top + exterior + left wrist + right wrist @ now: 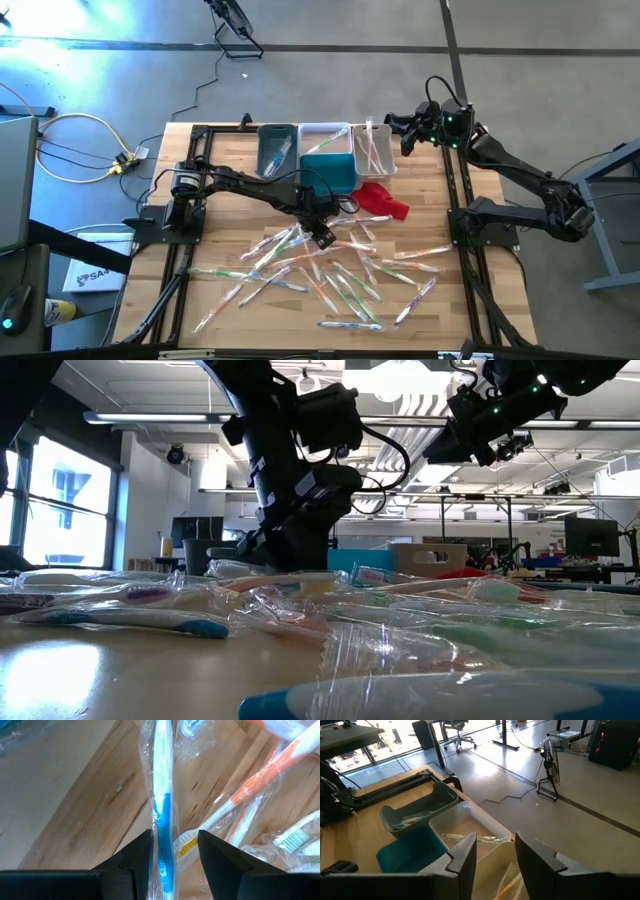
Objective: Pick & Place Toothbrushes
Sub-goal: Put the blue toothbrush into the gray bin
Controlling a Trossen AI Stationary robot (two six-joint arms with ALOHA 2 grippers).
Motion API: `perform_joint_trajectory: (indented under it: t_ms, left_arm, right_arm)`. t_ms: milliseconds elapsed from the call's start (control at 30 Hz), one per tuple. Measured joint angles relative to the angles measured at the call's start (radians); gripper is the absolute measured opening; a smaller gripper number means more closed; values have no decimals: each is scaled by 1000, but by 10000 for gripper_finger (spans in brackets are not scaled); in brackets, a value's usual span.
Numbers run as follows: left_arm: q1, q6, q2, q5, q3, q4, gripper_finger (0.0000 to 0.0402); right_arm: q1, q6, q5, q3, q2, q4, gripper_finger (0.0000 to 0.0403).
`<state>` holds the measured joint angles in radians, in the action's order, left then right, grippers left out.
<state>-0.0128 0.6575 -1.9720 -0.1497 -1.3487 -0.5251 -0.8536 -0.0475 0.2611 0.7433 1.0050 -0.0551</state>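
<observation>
Wrapped toothbrushes [330, 275] lie scattered across the table's [480, 300] near half. The left gripper [322, 236] is down among them, its open fingers straddling a blue-handled brush [162, 820]. Beyond, past a red cloth [383, 198], stand four bins: the teal bin [330, 170] looks empty, while the grey bin [275, 148], clear bin [470, 832] and white bin [372, 148] hold brushes. The right gripper [408, 133] hovers open above the white bin.

Bins [325, 150]: in a cluster at the back middle of the surface [215, 190], some holding toothbrushes.
Cloth [385, 199]: just beside the bins, on their right and nearer the front.
Toothbrushes [330, 275]: scattered over the surface's front half.
Left pincer [322, 236]: low over the pile's back edge, one toothbrush [162, 805] between its fingers.
Right pincer [400, 133]: above the rightmost bin.
</observation>
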Motion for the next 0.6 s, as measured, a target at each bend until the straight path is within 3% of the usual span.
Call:
perform_joint_trajectory:
  t_ms: [233,600]
  left_arm:
    - [0,-3,0,0,0,0,142]
    - [0,6,0,0,0,2,49]
  right_arm:
    - [0,0,0,0,0,0,128]
    - [0,0,0,0,0,0,128]
